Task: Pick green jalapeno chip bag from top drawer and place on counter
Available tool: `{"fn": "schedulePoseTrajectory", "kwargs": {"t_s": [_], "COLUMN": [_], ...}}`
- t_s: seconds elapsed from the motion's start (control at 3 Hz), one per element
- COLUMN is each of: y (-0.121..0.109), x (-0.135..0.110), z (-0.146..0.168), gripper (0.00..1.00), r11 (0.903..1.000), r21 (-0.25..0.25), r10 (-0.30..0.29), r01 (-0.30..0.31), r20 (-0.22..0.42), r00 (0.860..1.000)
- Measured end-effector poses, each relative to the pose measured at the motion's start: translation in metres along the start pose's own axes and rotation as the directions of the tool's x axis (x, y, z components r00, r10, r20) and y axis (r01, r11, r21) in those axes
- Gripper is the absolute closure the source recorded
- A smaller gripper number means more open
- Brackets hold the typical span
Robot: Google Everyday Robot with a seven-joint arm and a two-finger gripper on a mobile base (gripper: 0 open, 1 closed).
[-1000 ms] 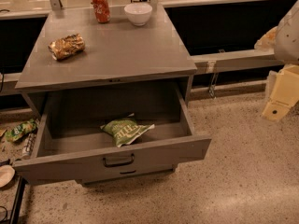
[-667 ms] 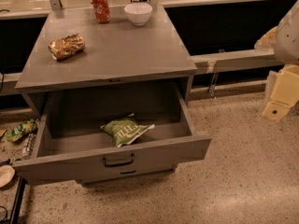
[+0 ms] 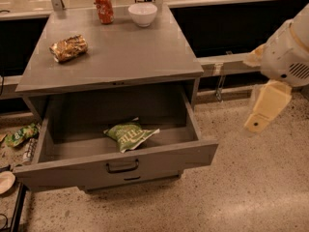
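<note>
Warm, fairly dim light came from above, leaving a pale sheen on the counter (image 3: 125,52) and deep shadow at the back of the top drawer (image 3: 159,161). The gripper (image 3: 263,111), at the right edge above the floor (image 3: 260,197), was brightly lit.

Can (image 3: 104,7), bowl (image 3: 143,13), perhaps foil bag (image 3: 69,48)

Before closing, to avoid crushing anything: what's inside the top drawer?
One green chip bag on the drawer floor; its front panel hides the strip behind it. The gripper hangs outside, to the right.
</note>
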State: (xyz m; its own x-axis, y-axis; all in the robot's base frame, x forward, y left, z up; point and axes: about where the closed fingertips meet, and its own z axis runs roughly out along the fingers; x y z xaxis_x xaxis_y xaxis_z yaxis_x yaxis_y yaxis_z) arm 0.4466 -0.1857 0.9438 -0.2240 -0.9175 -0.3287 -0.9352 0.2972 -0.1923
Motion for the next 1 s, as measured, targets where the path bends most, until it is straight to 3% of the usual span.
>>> {"fn": "schedulePoseTrajectory", "kwargs": {"t_s": [0.33, 0.67, 1.0], "y": [0.019, 0.033, 0.035], "x": [-0.011, -0.017, -0.017], "z": [0.053, 0.081, 0.083], "gripper": [0.00, 0.00, 0.00], "r11": [0.9970, 0.9918, 0.9915], "r21": [-0.058, -0.102, -0.105], "r10": [0.056, 0.086, 0.087], "r01": [-0.052, -0.076, -0.077], "r20": [0.067, 0.092, 0.093], "r00": [0.996, 0.992, 0.992]}}
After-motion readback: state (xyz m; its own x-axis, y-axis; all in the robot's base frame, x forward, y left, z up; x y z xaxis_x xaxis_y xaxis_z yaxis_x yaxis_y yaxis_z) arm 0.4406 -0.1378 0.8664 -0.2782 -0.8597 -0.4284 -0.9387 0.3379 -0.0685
